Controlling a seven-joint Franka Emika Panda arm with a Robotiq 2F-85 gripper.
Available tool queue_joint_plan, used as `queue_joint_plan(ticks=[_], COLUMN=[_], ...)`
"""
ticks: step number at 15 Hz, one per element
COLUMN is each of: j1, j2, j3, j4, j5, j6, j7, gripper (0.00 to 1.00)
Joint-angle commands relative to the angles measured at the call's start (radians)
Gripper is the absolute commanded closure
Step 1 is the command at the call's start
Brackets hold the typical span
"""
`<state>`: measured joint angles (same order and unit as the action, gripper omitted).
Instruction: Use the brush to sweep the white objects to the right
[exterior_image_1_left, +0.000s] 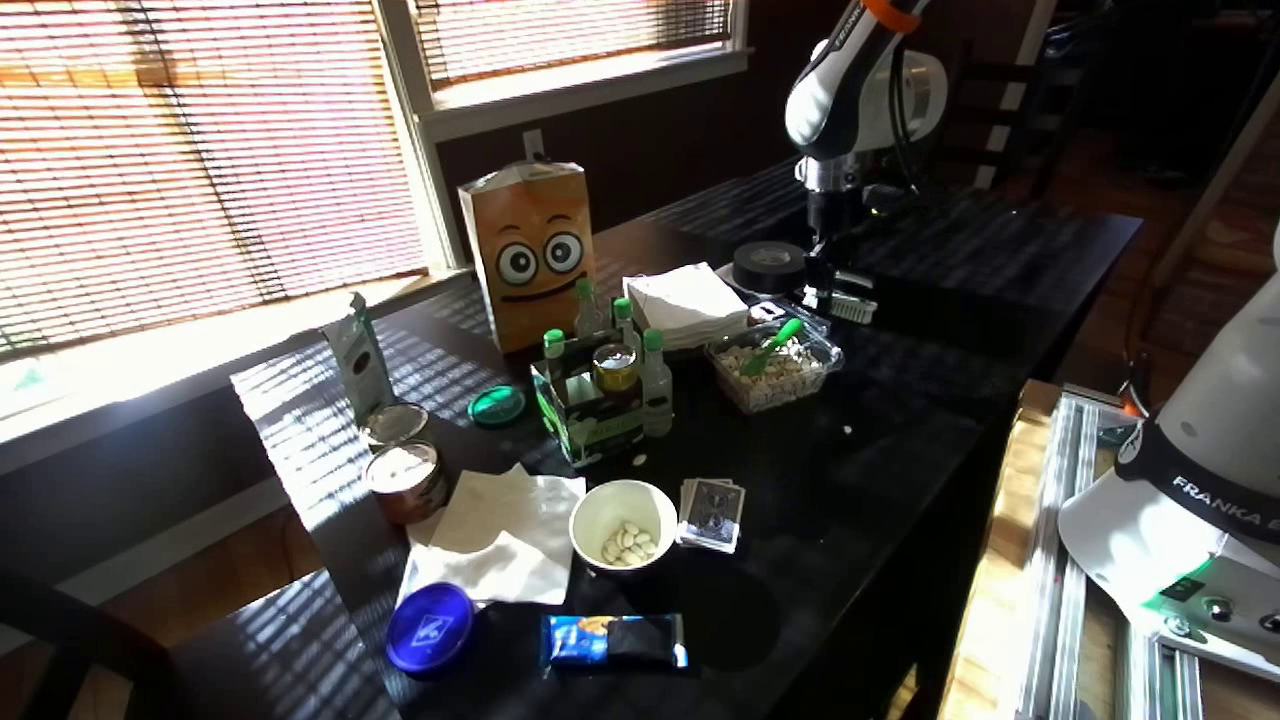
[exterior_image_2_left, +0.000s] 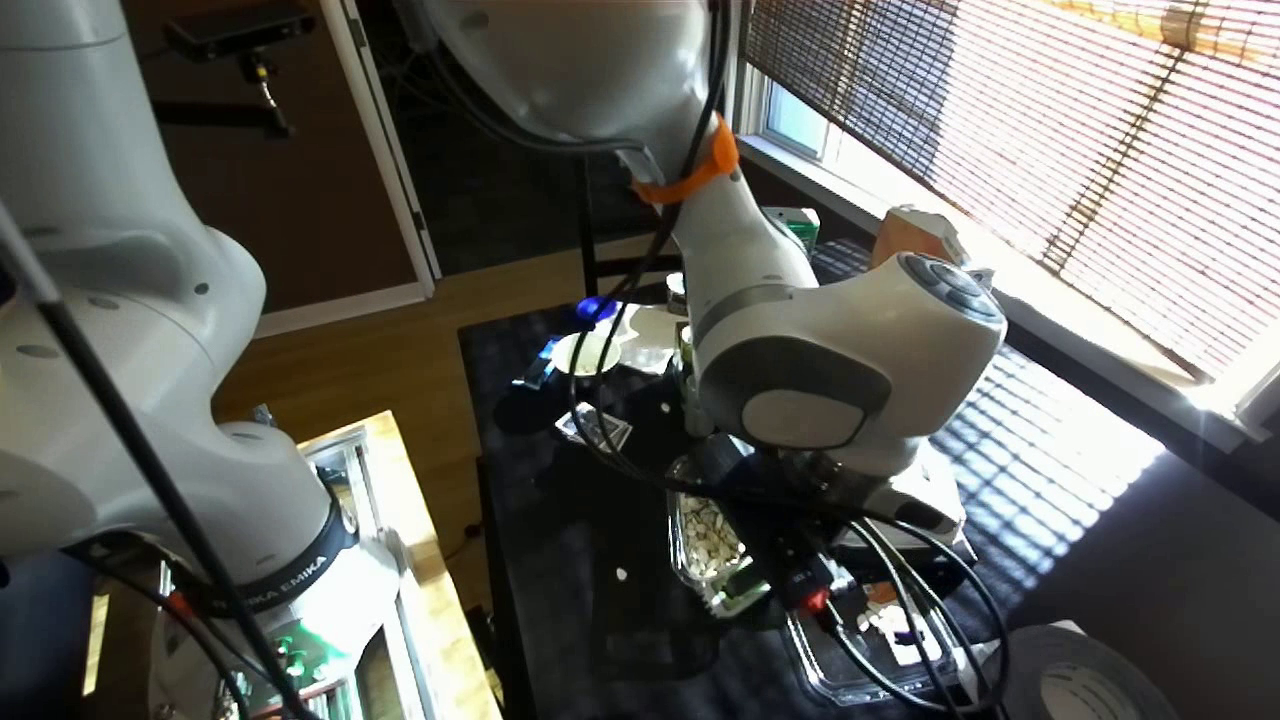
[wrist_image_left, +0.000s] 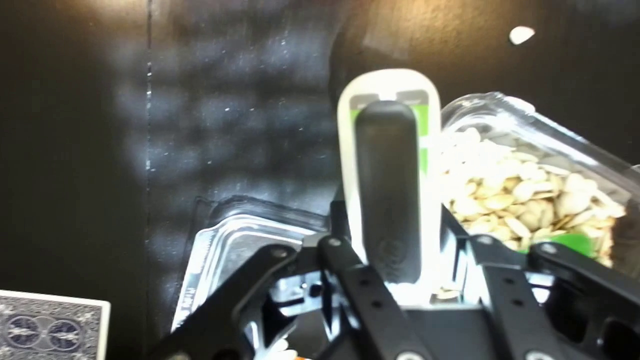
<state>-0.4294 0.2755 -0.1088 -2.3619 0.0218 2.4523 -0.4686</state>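
- While I look through the wrist view, the brush (wrist_image_left: 390, 185) is clamped between the fingers of my gripper (wrist_image_left: 392, 220), its dark grip facing me inside a white rim with some green.
- In an exterior view its pale bristles (exterior_image_1_left: 853, 308) show right beside the fingertips; whether they touch anything below, I cannot tell.
- Just right of the brush, in my wrist view, sits a clear tub (wrist_image_left: 580, 147) heaped with white pieces (wrist_image_left: 530, 200); a loose white piece (wrist_image_left: 521, 35) lies on the table (wrist_image_left: 240, 125) near it.
- Left of the brush there is a clear tray (wrist_image_left: 212, 252), the lettering along its edge too blurred for me to read.
- In an exterior view my arm (exterior_image_1_left: 840, 95) reaches over the table, wrist pointing down, with "FRANKA" printed along a link; "FRANKA EMIKA" runs round the base (exterior_image_2_left: 285, 585).
- Near the gripper lie a roll of black tape (exterior_image_1_left: 768, 268) and a stack of white napkins (exterior_image_1_left: 688, 308).
- Farther out, a green carrier (exterior_image_1_left: 603, 432) stands with green-capped bottles (exterior_image_1_left: 655, 385), its print too small for me; the playing cards (exterior_image_1_left: 713, 510) show patterned backs, the blue lid (exterior_image_1_left: 430, 628) bears a white emblem, and the orange package (exterior_image_1_left: 535, 290) wears a big-eyed, smiling face.
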Motion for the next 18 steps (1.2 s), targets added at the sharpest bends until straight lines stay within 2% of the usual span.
queue_joint_plan(ticks=[1,2,3,5,6,7,8,12,15,18], j1=[0.052,0.060,0.075,0.082,0.080,0.087,0.117,0.212,0.252,0.256], j2=[-0.143,-0.049,-0.064,-0.063,-0.058,-0.068,-0.071,-0.087,-0.088,-0.085], j3=[0.027,-0.010,-0.009,-0.016,-0.021,-0.015,-0.012,0.047,0.119,0.184], j4=[-0.137,-0.057,-0.073,-0.072,-0.067,-0.083,-0.091,-0.131,-0.163,-0.196], j5=[0.090,0.048,0.052,0.051,0.050,0.044,0.007,-0.044,0.004,0.069], j6=[-0.018,-0.005,-0.006,-0.005,-0.005,0.012,0.021,0.068,0.101,0.132], j7=[-0.070,-0.031,-0.030,-0.028,-0.028,-0.041,-0.006,-0.031,-0.137,-0.266], gripper=[0.84,0.84,0.59,0.59,0.84,0.84,0.84,0.84,0.84,0.84])
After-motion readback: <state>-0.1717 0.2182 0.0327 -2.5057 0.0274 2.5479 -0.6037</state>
